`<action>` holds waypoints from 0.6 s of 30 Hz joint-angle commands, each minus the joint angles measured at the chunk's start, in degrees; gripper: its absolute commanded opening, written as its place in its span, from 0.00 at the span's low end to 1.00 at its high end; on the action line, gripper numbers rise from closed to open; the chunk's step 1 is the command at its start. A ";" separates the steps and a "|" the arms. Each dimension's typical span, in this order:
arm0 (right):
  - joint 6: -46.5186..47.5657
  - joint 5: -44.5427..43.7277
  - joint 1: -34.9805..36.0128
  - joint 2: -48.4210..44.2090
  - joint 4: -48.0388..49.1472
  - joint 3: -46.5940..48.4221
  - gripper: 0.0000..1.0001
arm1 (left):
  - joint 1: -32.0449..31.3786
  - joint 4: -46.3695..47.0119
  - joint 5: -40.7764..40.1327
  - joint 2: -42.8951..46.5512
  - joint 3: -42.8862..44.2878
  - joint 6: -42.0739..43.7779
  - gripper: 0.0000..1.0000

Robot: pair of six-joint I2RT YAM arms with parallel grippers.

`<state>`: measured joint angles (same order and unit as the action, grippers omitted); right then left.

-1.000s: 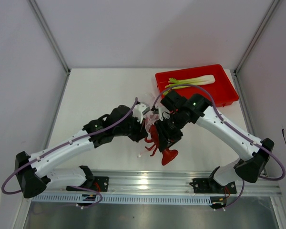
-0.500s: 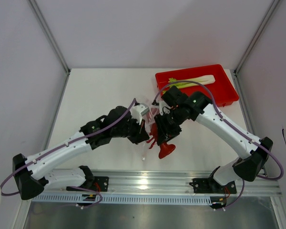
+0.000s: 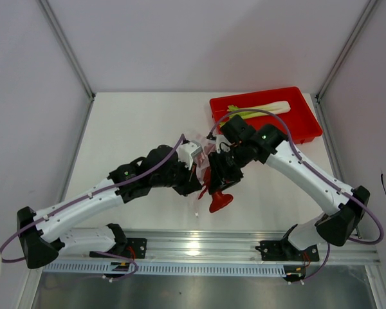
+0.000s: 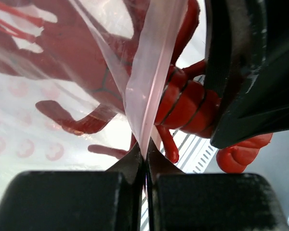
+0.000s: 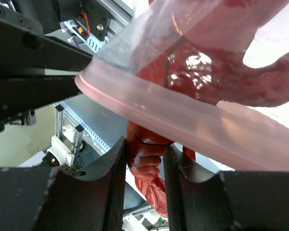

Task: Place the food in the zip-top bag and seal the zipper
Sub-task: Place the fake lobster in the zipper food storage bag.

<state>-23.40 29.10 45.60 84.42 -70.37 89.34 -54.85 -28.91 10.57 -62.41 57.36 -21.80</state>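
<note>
The dark red spiky piece (image 3: 220, 201), a lobster shape, hangs above the table with its tail fan lowest. My right gripper (image 3: 217, 178) is shut on its segmented tail (image 5: 145, 149). Its front half lies behind the clear zip-top bag (image 5: 216, 43). My left gripper (image 3: 197, 175) is shut on the bag's pinkish zipper strip (image 4: 151, 72), holding the bag up beside the lobster (image 4: 183, 101). The strip crosses the right wrist view (image 5: 183, 120). The pale-green-and-white stalk (image 3: 260, 109) lies in the red tray (image 3: 309, 125). The yellow-orange cluster is out of view.
The red tray sits at the back right of the white table (image 3: 128, 129). My two arms cross close together at the table's middle. A metal rail (image 3: 199, 248) runs along the near edge. Grey walls enclose the table.
My right gripper has carried the lobster a little toward the back and to the left. My left arm has shifted slightly and still holds the bag's rim.
</note>
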 commanded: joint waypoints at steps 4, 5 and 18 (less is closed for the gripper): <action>1.42 2.63 0.80 -6.37 -1.70 -1.27 0.04 | -0.70 -3.18 -5.73 0.01 3.28 2.46 0.01; 1.51 2.71 1.06 -6.81 -1.88 -1.71 0.04 | -0.70 -3.09 -5.47 -0.16 3.28 2.55 0.01; 1.69 3.15 1.33 -7.43 -1.71 -1.62 0.05 | -0.70 -2.48 -4.34 -0.26 2.58 2.03 0.01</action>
<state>-22.41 29.61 46.85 78.00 -73.95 86.96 -55.55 -32.80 6.17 -63.70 59.35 -20.36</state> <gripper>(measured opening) 0.338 0.004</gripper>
